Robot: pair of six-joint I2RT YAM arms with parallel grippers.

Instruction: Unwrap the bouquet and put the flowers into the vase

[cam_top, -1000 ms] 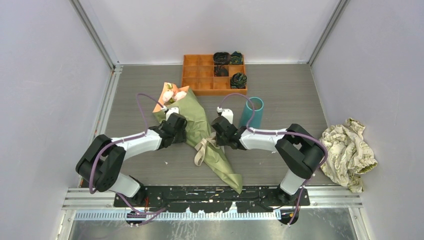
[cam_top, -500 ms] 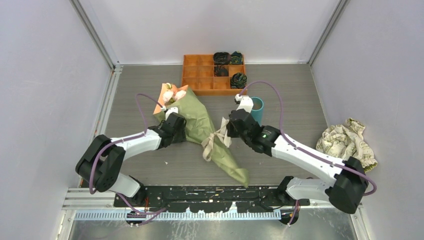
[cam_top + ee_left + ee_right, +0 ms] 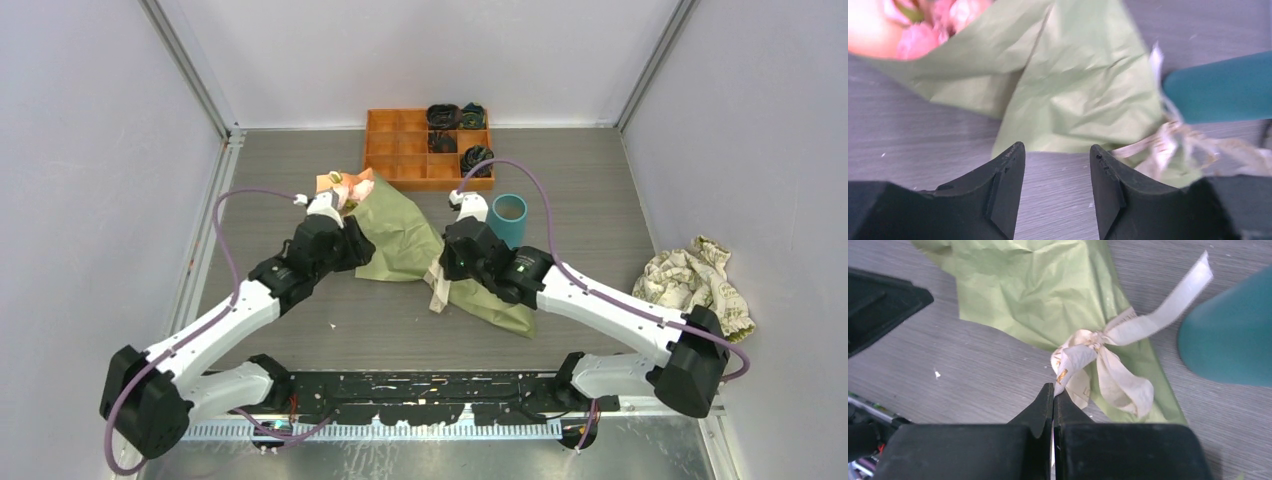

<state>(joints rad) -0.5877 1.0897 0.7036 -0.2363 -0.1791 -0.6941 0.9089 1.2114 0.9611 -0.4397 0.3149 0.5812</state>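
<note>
Across the middle of the desk (image 3: 600, 190) lies the bouquet (image 3: 400, 240), its pink flowers (image 3: 345, 185) at the far-left end. The right gripper (image 3: 1053, 392) is pinched tight on a tail of the cream ribbon (image 3: 1113, 375). The left gripper (image 3: 1057, 154) hangs half open beside the green paper, holding nothing. The teal vase (image 3: 509, 218) stands upright just right of the wrapping.

left arm (image 3: 215, 325) and right arm (image 3: 600, 300): white tube links between chunky black joint housings, a thin purple cable (image 3: 260, 192) looping off each. left gripper (image 3: 1057, 152) fingers (image 3: 1000, 192) are matte black wedges (tiny pits on the inner faces).
</note>
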